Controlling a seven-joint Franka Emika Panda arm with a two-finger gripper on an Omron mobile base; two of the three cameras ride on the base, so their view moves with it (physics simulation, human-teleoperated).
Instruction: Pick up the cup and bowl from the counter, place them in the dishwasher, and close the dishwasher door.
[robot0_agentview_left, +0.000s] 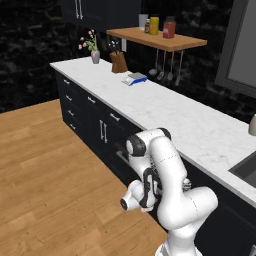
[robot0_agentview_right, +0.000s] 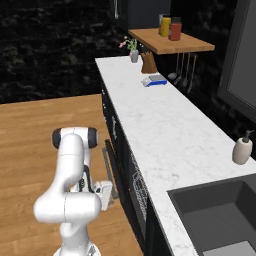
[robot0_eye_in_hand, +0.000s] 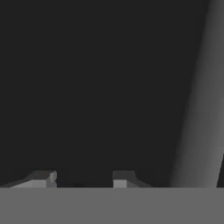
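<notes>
My gripper (robot0_eye_in_hand: 83, 178) is low in front of the dishwasher, close against the flat black dishwasher door (robot0_eye_in_hand: 96, 87). Its two fingertips stand apart with nothing between them. The door's grey bar handle (robot0_eye_in_hand: 197, 109) runs along the right of the hand view. From the right base view, the hand (robot0_agentview_right: 105, 194) is at the door, which stands nearly upright with its handle (robot0_agentview_right: 109, 162) facing the floor side. The white wire rack (robot0_agentview_right: 139, 187) shows behind it under the counter (robot0_agentview_right: 160, 130). The cup and the bowl are out of view.
On the counter are a beige soap-pump bottle (robot0_agentview_right: 242, 150) beside the sink (robot0_agentview_right: 215, 215), a small blue-white scale (robot0_agentview_right: 153, 80), a knife block (robot0_agentview_right: 148, 63) and a flower vase (robot0_agentview_right: 133, 55). A wooden shelf (robot0_agentview_right: 170, 42) holds jars. Open wooden floor (robot0_agentview_right: 45, 115) lies left of the cabinets.
</notes>
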